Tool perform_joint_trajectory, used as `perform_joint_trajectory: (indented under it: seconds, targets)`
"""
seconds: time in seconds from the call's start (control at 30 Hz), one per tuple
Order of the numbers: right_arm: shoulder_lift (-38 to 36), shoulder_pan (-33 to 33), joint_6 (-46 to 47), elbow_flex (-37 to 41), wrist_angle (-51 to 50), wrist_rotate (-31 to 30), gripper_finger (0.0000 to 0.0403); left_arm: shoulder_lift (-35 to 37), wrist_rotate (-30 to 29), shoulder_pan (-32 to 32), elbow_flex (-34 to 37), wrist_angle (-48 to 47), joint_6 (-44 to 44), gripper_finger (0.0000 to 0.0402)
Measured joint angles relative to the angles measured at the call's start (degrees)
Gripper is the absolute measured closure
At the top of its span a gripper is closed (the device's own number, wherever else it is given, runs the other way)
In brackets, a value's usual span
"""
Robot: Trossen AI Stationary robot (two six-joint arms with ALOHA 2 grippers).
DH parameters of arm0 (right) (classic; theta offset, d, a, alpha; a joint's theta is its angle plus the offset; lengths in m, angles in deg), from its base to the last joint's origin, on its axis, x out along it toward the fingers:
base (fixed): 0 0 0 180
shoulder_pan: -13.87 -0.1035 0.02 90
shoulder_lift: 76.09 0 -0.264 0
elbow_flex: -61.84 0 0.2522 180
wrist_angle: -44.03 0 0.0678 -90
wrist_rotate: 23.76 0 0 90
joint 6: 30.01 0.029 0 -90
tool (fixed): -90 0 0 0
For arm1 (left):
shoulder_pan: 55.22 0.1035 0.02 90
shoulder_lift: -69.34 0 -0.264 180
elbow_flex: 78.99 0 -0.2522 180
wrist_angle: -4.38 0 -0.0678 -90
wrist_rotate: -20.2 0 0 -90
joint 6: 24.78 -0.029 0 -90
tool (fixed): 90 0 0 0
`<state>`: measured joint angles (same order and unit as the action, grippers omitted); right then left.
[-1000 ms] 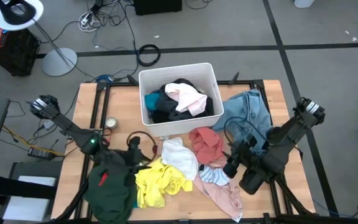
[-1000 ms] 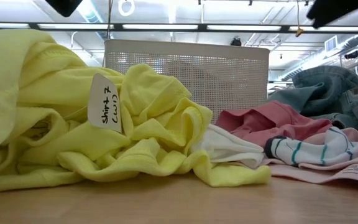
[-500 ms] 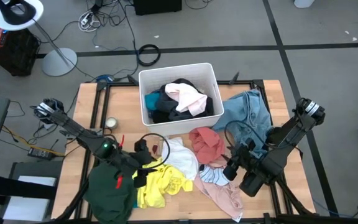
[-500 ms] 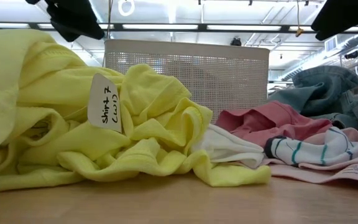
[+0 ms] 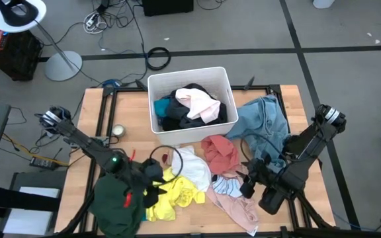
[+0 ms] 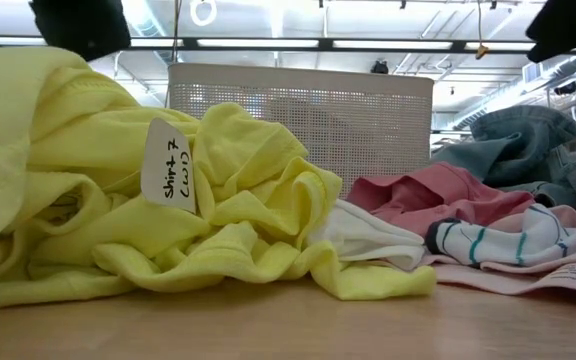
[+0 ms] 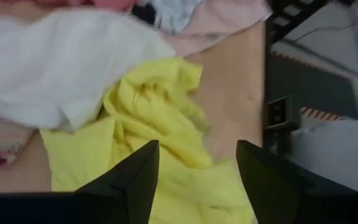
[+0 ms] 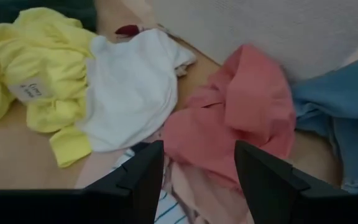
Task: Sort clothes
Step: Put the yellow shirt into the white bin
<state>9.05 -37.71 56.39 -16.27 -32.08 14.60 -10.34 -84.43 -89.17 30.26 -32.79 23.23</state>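
Observation:
A yellow shirt (image 5: 174, 195) with a paper tag (image 6: 168, 165) lies crumpled near the table's front, beside a dark green garment (image 5: 114, 201). A white garment (image 5: 192, 165), a salmon one (image 5: 220, 153), a striped one (image 5: 227, 187), a pale pink one (image 5: 240, 208) and light blue denim (image 5: 263, 122) lie to its right. My left gripper (image 5: 154, 188) is open above the yellow shirt's left part (image 7: 166, 124), clear of it in the low view (image 6: 78, 25). My right gripper (image 5: 250, 180) is open and empty over the striped and salmon garments (image 8: 241, 106).
A white plastic bin (image 5: 225, 86) at the table's far middle holds dark clothes and a pink-white garment (image 5: 200, 104). A small round object (image 5: 118, 131) sits left of the bin. A dark cable loop (image 5: 164, 155) hangs by my left arm.
My left gripper has moved toward the table's near edge and a little right, staying by the yellow shirt's upper-left part. My right gripper has moved slightly toward the near edge. The clothes have not moved.

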Motion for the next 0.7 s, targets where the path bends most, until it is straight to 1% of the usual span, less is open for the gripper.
perform_joint_trajectory:
  seconds: [0.13,0.33,0.4,0.47,0.53,0.57,0.7]
  targets:
    - [0.00,-0.97,0.62,0.45,1.46,0.02,0.0207,-5.38,-0.04,-0.15,-2.06,-1.79,2.53,0.0198]
    - [-0.01,-2.64,0.16,0.50,3.85,0.02,0.0207,-13.24,1.10,-0.03,-3.34,-2.74,6.06,0.0199]
    - [-0.02,-3.13,0.12,0.50,4.59,-0.10,0.0207,-15.60,1.26,0.46,-3.41,-4.78,9.23,0.0200]
    - [-0.02,-3.62,0.04,0.50,5.63,-0.68,0.0207,-17.69,2.19,0.94,-3.39,-7.07,12.63,0.0209]
    - [-0.02,-4.11,-0.65,0.50,6.33,-1.13,0.0207,-18.83,2.67,1.00,-3.41,-7.23,13.74,0.0235]
    - [-0.02,-4.29,-0.90,0.50,6.68,-1.14,0.0207,-18.99,2.89,0.98,-3.43,-6.95,13.76,0.0256]
    - [0.26,-4.91,-1.07,0.50,6.77,-1.36,0.0207,-17.81,3.39,0.79,-3.27,-4.18,13.88,0.0372]
